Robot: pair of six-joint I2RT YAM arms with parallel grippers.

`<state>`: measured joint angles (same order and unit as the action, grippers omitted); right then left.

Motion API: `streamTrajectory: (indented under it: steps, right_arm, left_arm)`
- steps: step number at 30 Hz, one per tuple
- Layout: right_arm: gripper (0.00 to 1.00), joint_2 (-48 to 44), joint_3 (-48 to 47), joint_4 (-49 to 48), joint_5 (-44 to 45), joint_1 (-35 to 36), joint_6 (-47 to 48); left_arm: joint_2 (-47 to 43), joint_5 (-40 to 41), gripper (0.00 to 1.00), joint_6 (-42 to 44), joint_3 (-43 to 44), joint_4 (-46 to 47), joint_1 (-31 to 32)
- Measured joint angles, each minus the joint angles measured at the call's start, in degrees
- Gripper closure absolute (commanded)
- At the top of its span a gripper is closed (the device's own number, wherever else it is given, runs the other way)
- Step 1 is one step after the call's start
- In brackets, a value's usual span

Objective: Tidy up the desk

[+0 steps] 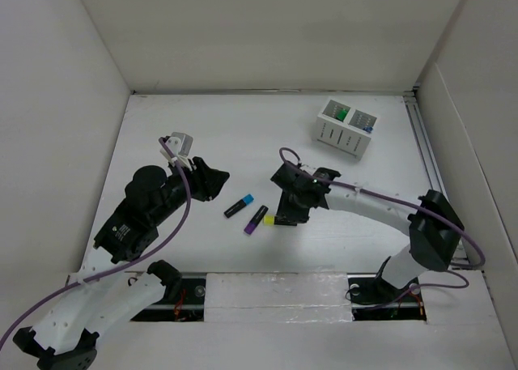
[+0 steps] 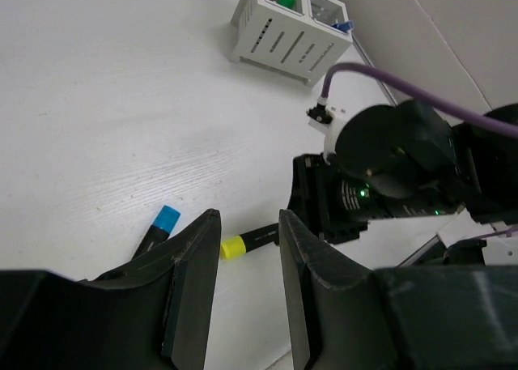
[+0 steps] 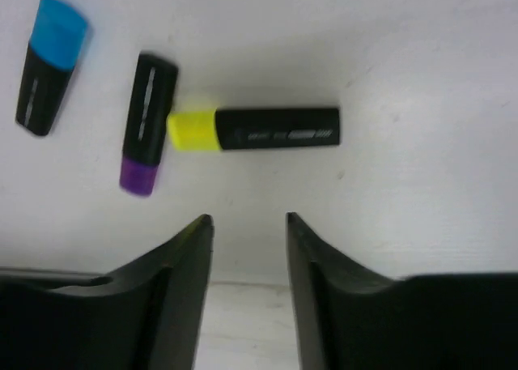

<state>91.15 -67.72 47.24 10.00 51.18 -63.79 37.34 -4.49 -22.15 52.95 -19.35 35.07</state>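
The matte white counter (image 1: 202,135) fills the floor of the scene, walled by plain white panels on the left, far and right sides, with a metal rail (image 1: 425,159) along its right edge. Wide bare room lies at the far left and along the far edge.

A white slotted holder box (image 1: 346,127) stands far right, well apart from the arms.

Three stubby black highlighters lie close together at mid-counter. The blue-capped one (image 3: 50,62) is leftmost, the purple-capped one (image 3: 146,123) is beside it, and the yellow-capped one (image 3: 255,129) has its cap just touching the purple one's barrel.

The left pincer (image 1: 217,180), of black moulded plastic, has its jaws moderately apart and empty, just left of the highlighters. The right pincer (image 3: 248,220) is likewise moderately open, holding nothing, poised just near of the yellow-capped highlighter.
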Motion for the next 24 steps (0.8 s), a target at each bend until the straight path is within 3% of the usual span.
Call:
streamTrajectory:
  steps: [3, 6, 12, 18, 24]
  right_arm:
    - [0.71, -1.5, 3.5, -2.3, -2.5, 3.4, -1.4]
    - [0.77, -0.1, 6.0, -2.8, -4.7, 5.1, -2.0]
    - [0.79, 4.4, 6.4, -3.3, -4.9, 3.5, -1.0]
    - [0.80, 7.4, 5.9, -5.2, -1.5, -2.5, 2.3]
    - [0.76, 12.2, 0.3, -7.6, 1.2, -7.8, 7.6]
  left_arm:
    - [0.0, 0.0, 0.69, 0.0, 0.0, 0.0, 0.0]
    - [0.1, 0.0, 0.69, 0.0, 0.0, 0.0, 0.0]
    - [0.5, -0.2, 0.69, 0.0, 0.0, 0.0, 0.1]
    - [0.9, -0.3, 0.69, 0.0, 0.0, -0.2, 0.1]
    - [1.4, -0.1, 0.69, 0.0, 0.0, -0.8, 0.1]
